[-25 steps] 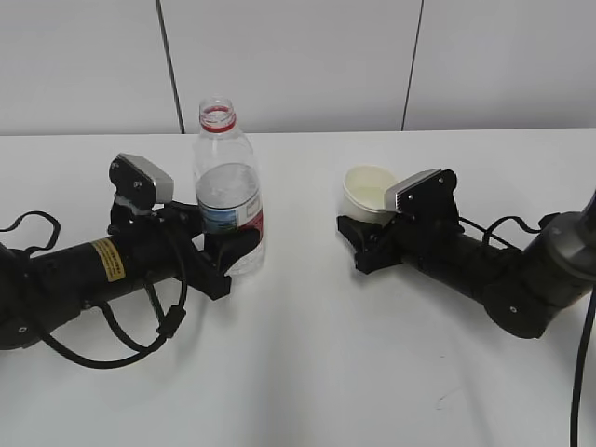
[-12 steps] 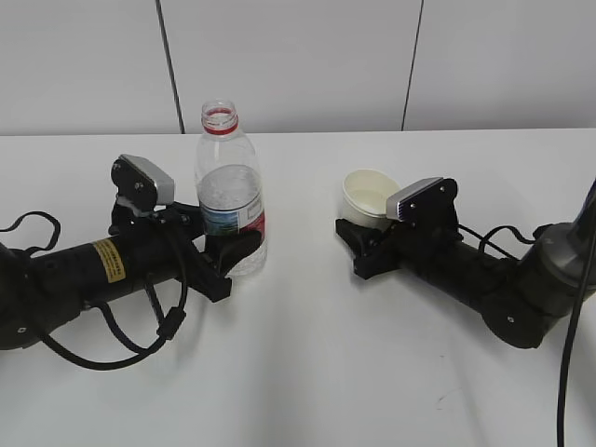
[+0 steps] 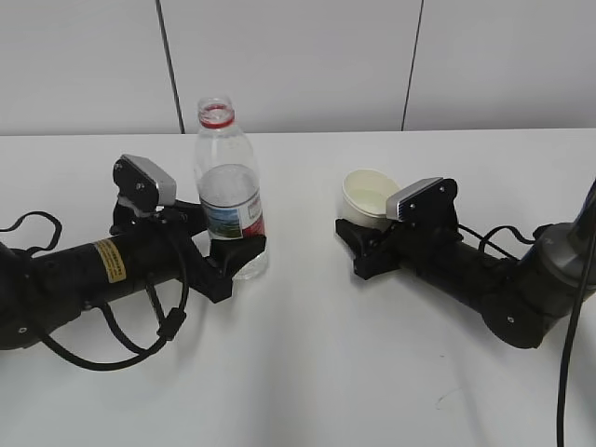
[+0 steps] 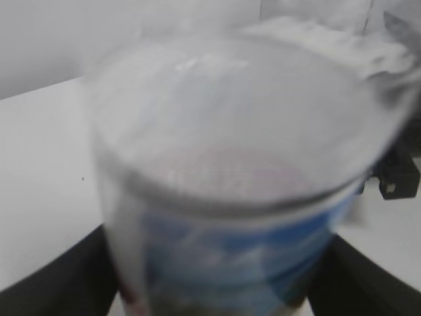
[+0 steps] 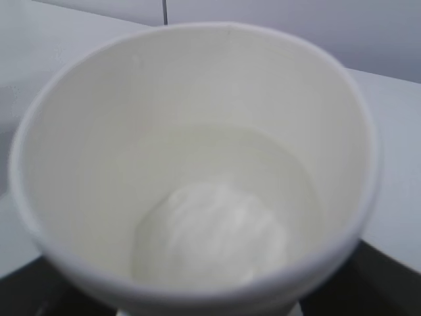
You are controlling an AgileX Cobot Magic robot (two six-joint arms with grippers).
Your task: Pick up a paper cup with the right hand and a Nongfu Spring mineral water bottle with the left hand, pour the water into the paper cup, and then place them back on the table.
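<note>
The Nongfu Spring mineral water bottle [image 3: 228, 200] stands uncapped on the table [image 3: 307, 372], left of centre, about half full of water. My left gripper [image 3: 228, 250] is held a little above the table with its black fingers on both sides of the bottle's lower body. In the left wrist view the bottle [image 4: 230, 164] fills the frame between the fingers of the left gripper [image 4: 217, 289]. My right gripper [image 3: 359, 240] is shut on the base of the paper cup [image 3: 366, 196], at table level. The right wrist view shows water [image 5: 223, 230] inside the cup [image 5: 197, 99], held by the right gripper [image 5: 210, 306].
A small dark scuff mark [image 3: 445, 399] is on the table at the front right. Black cables [image 3: 140, 340] loop beside the left arm, and more hang at the right edge [image 3: 577, 354]. A white panelled wall [image 3: 298, 65] stands behind the table.
The bottle's top has leaned slightly left and its base has shifted a little right with the left gripper. The right arm settled slightly half a second ago and has held still since.
</note>
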